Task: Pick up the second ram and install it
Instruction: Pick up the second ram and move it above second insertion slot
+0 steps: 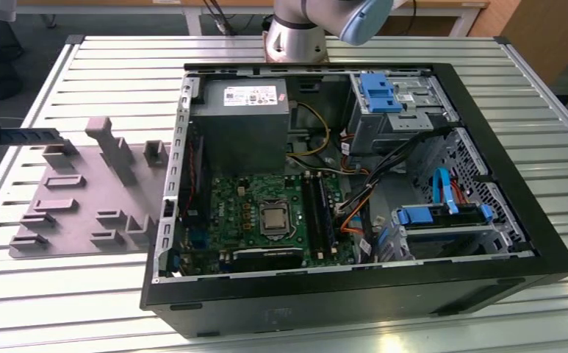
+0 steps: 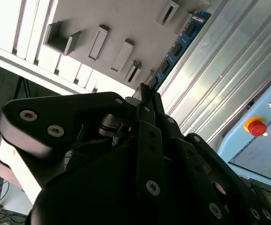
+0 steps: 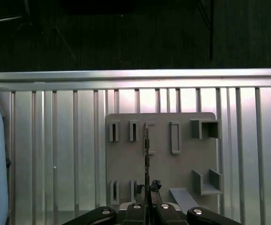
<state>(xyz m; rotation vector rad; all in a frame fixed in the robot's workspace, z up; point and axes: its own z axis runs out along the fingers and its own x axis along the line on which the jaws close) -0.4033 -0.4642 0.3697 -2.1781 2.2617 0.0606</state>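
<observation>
Above the grey holder plate [image 3: 182, 164], the gripper [image 3: 147, 191] had its jaws clamped on the second ram [image 3: 146, 150]. Pickup looked done; installation in the open computer case [image 1: 362, 301], well apart, was not.

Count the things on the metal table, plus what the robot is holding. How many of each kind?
Computer case: 1
Grey tray with slots: 1
Light blue box with a red button: 1
Memory stick, held in the gripper: 1
Total: 4
</observation>
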